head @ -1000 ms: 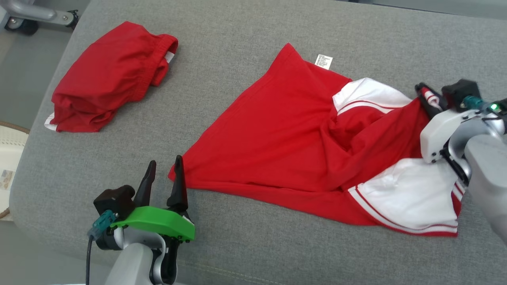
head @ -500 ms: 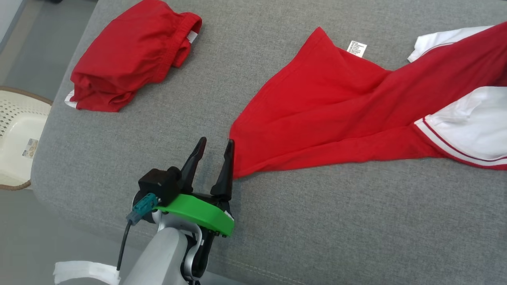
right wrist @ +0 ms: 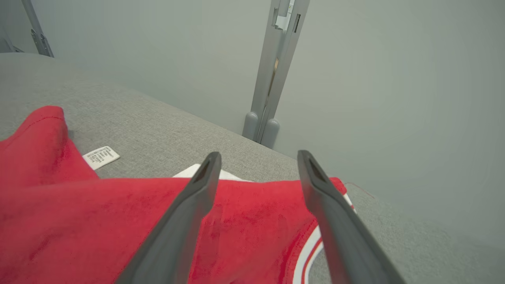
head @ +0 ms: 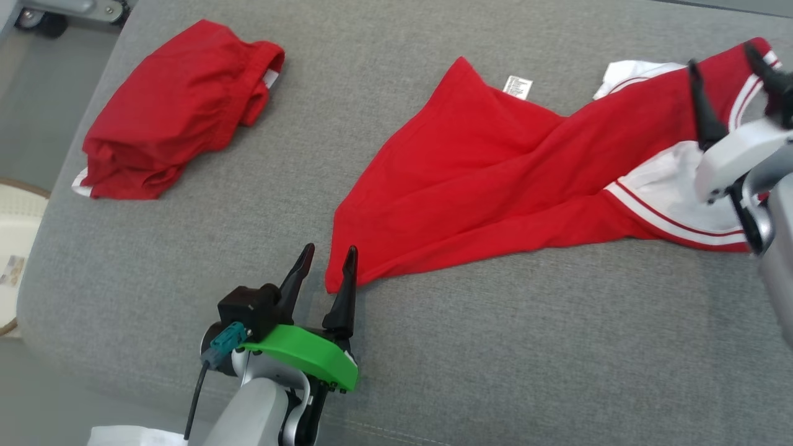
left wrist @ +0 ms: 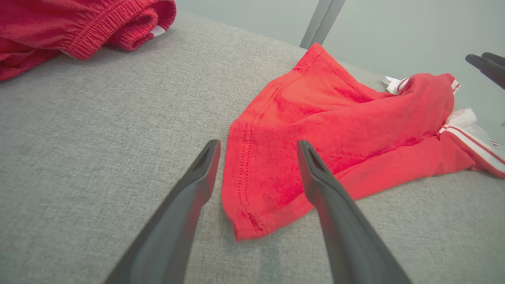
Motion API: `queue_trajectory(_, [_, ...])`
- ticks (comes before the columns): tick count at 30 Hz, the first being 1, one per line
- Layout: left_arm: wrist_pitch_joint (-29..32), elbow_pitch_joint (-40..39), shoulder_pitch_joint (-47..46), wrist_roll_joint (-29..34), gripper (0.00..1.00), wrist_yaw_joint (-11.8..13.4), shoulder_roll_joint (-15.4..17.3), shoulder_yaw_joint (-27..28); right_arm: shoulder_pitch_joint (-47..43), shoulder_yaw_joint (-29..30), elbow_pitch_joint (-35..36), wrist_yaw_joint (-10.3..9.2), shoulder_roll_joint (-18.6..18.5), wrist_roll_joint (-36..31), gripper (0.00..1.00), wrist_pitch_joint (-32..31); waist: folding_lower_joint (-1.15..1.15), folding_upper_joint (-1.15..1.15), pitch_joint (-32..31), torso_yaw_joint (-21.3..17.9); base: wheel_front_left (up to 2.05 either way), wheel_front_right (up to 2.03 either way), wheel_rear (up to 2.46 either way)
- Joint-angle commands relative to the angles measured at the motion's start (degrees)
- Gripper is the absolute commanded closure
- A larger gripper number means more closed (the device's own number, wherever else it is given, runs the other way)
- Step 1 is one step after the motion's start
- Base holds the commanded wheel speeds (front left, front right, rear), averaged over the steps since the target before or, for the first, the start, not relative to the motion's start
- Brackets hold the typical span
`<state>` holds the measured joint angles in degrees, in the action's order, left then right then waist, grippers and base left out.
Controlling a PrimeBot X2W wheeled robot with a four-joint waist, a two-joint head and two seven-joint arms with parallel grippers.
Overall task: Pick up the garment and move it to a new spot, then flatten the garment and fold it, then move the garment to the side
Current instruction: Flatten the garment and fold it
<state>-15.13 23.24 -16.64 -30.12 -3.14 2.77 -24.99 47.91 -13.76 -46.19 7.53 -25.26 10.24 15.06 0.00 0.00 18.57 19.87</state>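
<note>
The garment (head: 483, 167) is a red shirt with white, red-striped sleeves, lying stretched out across the grey cushion (head: 433, 347). Its hem corner (left wrist: 252, 221) lies just ahead of my left gripper (head: 330, 249), which is open and low over the cushion; the corner sits between the fingers (left wrist: 258, 142) without being gripped. My right gripper (head: 720, 56) is open above the shirt's far right end, with the red fabric (right wrist: 98, 221) below its spread fingers (right wrist: 259, 154). Nothing is held.
A second red garment (head: 176, 111) lies folded at the cushion's far left. A white care label (head: 518, 87) sticks out at the shirt's upper edge. A pale basket (head: 12, 260) stands on the floor left of the cushion. A grey post (right wrist: 272, 79) rises behind the cushion's far edge.
My right gripper has opened and let go of the shirt's right end. The shirt now lies pulled out longer to the right. The head camera shifted between frames.
</note>
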Motion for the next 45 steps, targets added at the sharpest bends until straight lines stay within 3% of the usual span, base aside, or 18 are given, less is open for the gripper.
queue_trajectory(1, [0.0,0.3,0.6,0.7,0.0,-0.4,0.2,0.2,-2.2,-0.1,0.7,-0.08,0.4,0.4,0.0,0.1,0.0,0.0,-4.7,-5.0,0.0,0.0,0.0])
queue_trajectory(5, [0.0,1.3,1.3,0.9,0.0,-0.7,0.2,0.6,-9.4,-1.8,6.7,-0.08,2.5,3.8,0.0,0.1,0.0,0.0,-6.1,-7.2,0.0,0.0,0.0])
queue_trajectory(10, [0.0,2.3,1.3,1.0,0.0,-1.2,0.2,0.4,-13.9,-5.6,9.0,-0.08,3.6,7.6,0.0,0.2,0.0,0.0,-5.5,-8.4,0.0,0.0,0.0])
queue_trajectory(25, [0.0,3.9,1.5,-0.5,0.0,-1.5,0.2,0.7,-9.9,-14.2,3.0,-0.08,4.3,13.5,0.0,0.2,0.0,0.0,-3.2,-5.1,0.0,0.0,0.0])
queue_trajectory(27, [0.0,3.6,1.3,-0.7,0.0,-1.5,0.2,0.4,-8.5,-15.3,1.1,-0.08,4.4,14.3,0.4,0.2,0.0,0.0,-2.9,-4.5,0.0,0.0,0.0])
queue_trajectory(29, [0.0,3.4,1.3,-0.8,0.0,-1.5,0.2,0.4,-8.0,-16.1,0.2,-0.08,4.5,14.9,0.65,0.2,0.0,0.0,-2.8,-4.3,0.0,0.0,0.0])
queue_trajectory(31, [0.0,3.3,1.5,-1.0,0.0,-1.5,0.2,0.4,-7.5,-16.9,-0.5,-0.08,4.4,15.1,0.82,0.2,0.0,0.0,-2.7,-4.3,0.0,0.0,0.0])
queue_trajectory(32, [0.0,3.2,1.5,-1.0,0.0,-1.5,0.2,0.5,-7.2,-17.2,-0.7,-0.08,4.4,15.3,1.0,0.2,0.0,0.0,-2.7,-4.4,0.0,0.0,0.0])
queue_trajectory(38, [0.0,2.8,1.7,-0.2,0.0,-1.6,0.2,1.2,-7.8,-16.5,1.0,-0.08,4.5,16.1,1.0,0.2,0.0,0.0,-3.2,-5.9,0.0,0.0,0.0])
queue_trajectory(45, [0.0,3.9,3.1,1.0,0.0,-2.3,0.2,2.9,-15.7,-10.8,9.9,-0.08,6.4,15.5,1.0,0.2,0.0,0.0,-8.0,-12.3,0.0,0.0,0.0])
